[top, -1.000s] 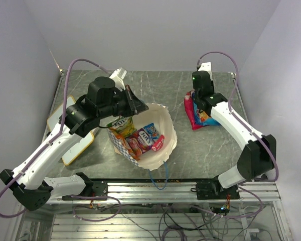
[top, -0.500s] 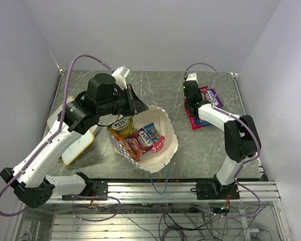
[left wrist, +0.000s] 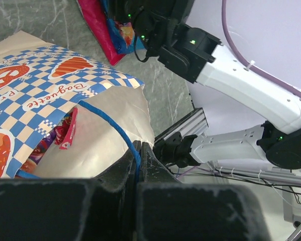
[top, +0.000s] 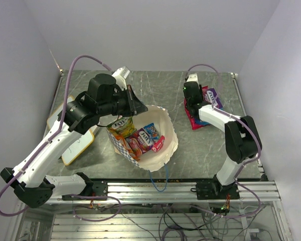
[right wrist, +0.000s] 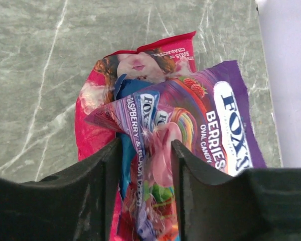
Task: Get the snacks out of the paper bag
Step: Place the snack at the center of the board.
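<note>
Status: right claw (right wrist: 145, 150) has its fingers apart, with the purple packet (right wrist: 210, 130) lying loose under them on the red packet (right wrist: 93, 125), far right of the counter (top: 210, 145). A second ago we see no purple one there and the right arm (top: 226, 118) is stretched out; now it's folded back. We read that as a drop just finished (one more out). Left claw (left wrist: 139, 150) is together, clamped on the paper bag (top: 168, 145) rim and blue cord (left wrist: 110, 125), holding the mouth open, unchanged. The bag sits mid-counter, well apart from the dropped packets. Several snacks (top: 144, 136) remain inside. We expect another reach into the bag next.
</note>
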`<action>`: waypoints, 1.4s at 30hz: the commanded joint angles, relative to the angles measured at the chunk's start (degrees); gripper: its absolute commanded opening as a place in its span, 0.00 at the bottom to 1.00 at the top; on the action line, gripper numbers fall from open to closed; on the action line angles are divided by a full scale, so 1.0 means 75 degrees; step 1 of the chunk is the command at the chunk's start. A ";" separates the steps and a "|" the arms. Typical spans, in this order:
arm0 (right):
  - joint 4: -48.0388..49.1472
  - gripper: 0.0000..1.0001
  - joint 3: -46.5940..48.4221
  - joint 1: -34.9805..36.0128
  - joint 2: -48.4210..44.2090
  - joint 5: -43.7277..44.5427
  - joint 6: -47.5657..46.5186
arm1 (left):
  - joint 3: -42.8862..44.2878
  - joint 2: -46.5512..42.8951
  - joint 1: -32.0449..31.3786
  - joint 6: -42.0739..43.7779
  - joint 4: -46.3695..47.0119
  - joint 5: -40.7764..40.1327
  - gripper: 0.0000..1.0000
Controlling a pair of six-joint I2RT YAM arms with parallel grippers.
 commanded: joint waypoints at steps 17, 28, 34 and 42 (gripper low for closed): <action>-0.2691 0.64 -0.2375 0.0538 -0.6169 -0.5639 0.2886 | -0.0559 -0.0297 -0.0048 -0.0320 0.0789 0.0517 0.07; -0.2254 0.67 -0.1741 0.1291 -0.7613 -0.7960 0.0012 | -0.0624 -0.0697 -0.0043 -0.0719 0.2274 0.0597 0.07; -0.2753 0.67 -0.0895 0.1490 -0.7171 -0.9417 -0.1745 | -0.0685 -0.0691 -0.0048 -0.0870 0.3115 0.0790 0.07; -0.1943 0.67 -0.0942 0.1781 -0.6965 -0.9053 -0.1173 | 0.2647 0.0644 -0.0042 0.1022 -0.0224 -0.0667 0.07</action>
